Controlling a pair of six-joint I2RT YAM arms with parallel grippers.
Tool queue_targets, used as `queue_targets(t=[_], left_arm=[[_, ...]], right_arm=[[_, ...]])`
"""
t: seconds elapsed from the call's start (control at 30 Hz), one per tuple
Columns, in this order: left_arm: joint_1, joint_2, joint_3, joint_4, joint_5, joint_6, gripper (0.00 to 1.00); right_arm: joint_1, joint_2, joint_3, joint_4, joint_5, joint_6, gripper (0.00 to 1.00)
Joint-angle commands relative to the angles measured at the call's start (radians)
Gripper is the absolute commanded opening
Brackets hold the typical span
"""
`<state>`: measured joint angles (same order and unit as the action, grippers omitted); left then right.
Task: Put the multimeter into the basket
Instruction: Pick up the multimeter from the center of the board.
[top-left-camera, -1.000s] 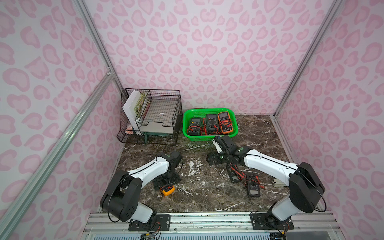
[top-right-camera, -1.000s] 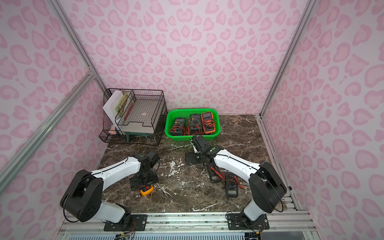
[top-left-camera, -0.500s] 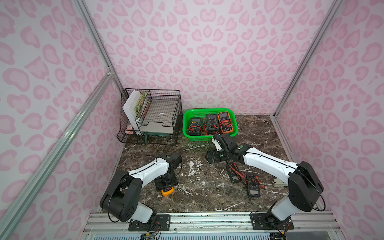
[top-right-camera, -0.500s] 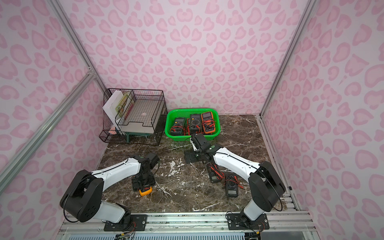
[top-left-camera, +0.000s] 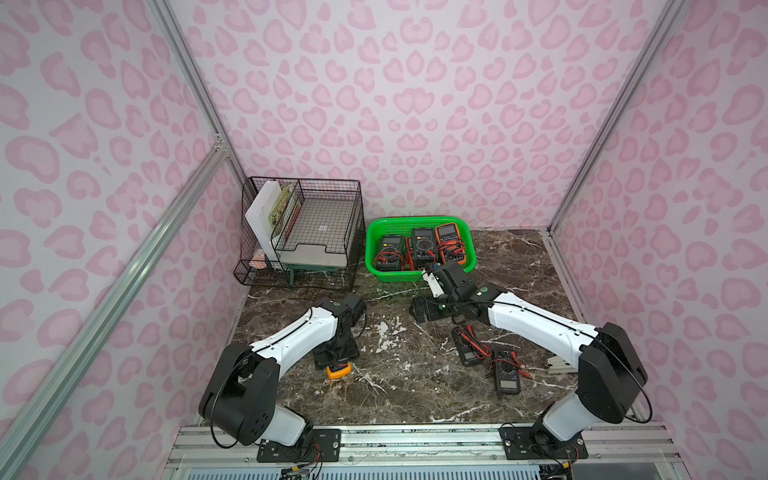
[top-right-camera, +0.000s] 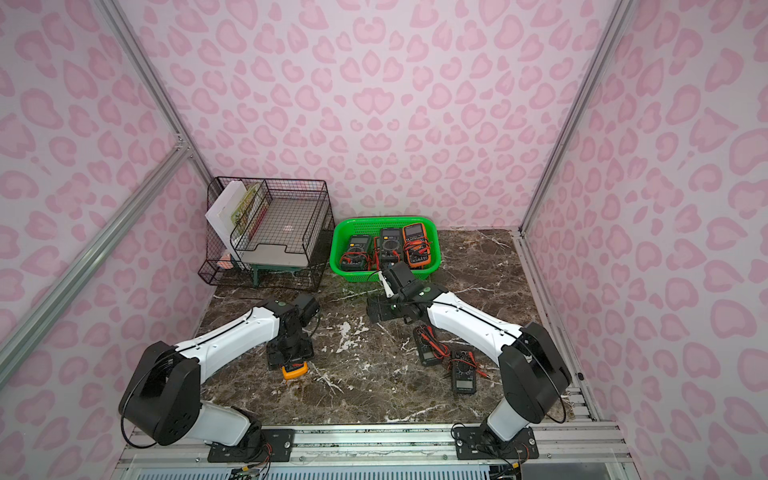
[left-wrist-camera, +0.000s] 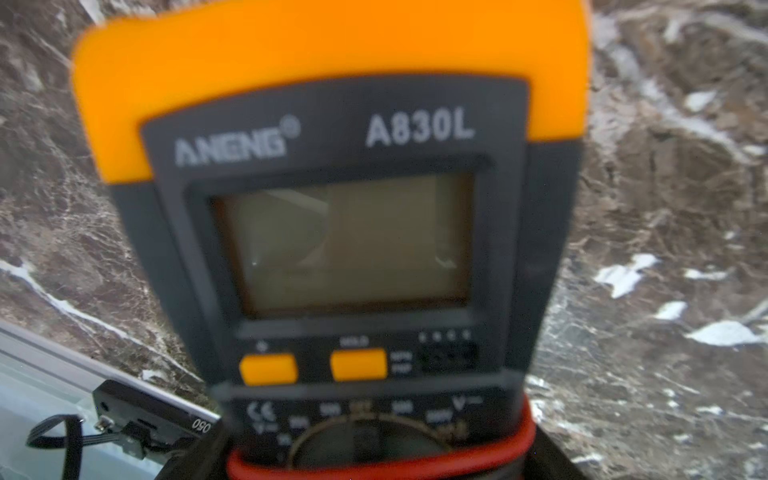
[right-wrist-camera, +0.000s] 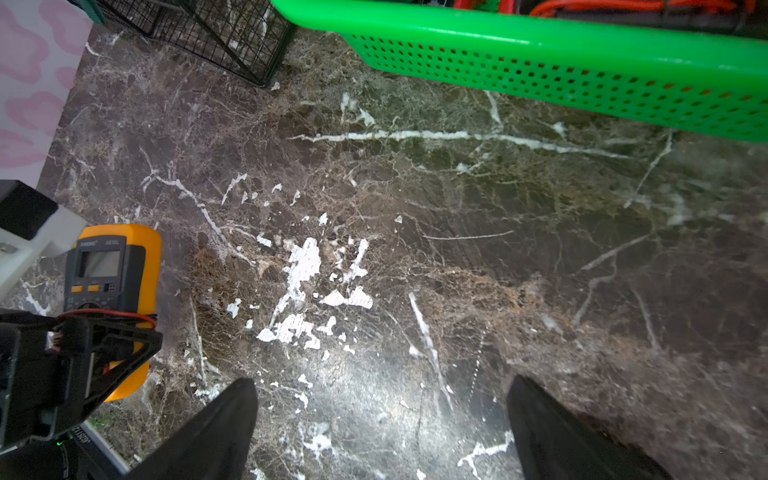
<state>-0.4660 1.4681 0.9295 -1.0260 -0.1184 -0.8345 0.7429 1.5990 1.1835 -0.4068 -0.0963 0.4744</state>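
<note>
An orange-and-grey multimeter (top-left-camera: 339, 371) (top-right-camera: 295, 370) is held up off the marble table at the front left. My left gripper (top-left-camera: 335, 358) (left-wrist-camera: 380, 457) is shut on its dial end, its screen (left-wrist-camera: 353, 245) filling the left wrist view. In the right wrist view the same multimeter (right-wrist-camera: 112, 270) sits clamped in the left gripper (right-wrist-camera: 83, 353). The green basket (top-left-camera: 415, 220) (top-right-camera: 386, 219) (right-wrist-camera: 540, 45) stands at the back middle, with three multimeters inside. My right gripper (top-left-camera: 419, 311) (right-wrist-camera: 382, 415) hovers open and empty just in front of the basket.
A black wire rack (top-left-camera: 316, 232) holding papers stands left of the basket. Two dark multimeters (top-left-camera: 469, 351) (top-left-camera: 508, 376) with red leads lie on the table beside the right arm. An aluminium rail (top-left-camera: 415, 432) runs along the table's front edge.
My left gripper has closed on the orange multimeter. The right gripper has shifted slightly to the left and stayed open.
</note>
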Motion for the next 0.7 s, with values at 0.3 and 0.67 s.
queue_targets(t=[0.3, 0.67], left_arm=[[-0.055, -0.035, 0.167, -0.058, 0.001, 0.16, 0.0], [-0.123, 0.064, 0.319, -0.03, 0.018, 0.222, 0.0]], right_arm=[[-0.057, -0.047, -0.007, 0.038, -0.079, 0.026, 0.99], [-0.114, -0.076, -0.011, 0.075, -0.135, 0.066, 0.99]])
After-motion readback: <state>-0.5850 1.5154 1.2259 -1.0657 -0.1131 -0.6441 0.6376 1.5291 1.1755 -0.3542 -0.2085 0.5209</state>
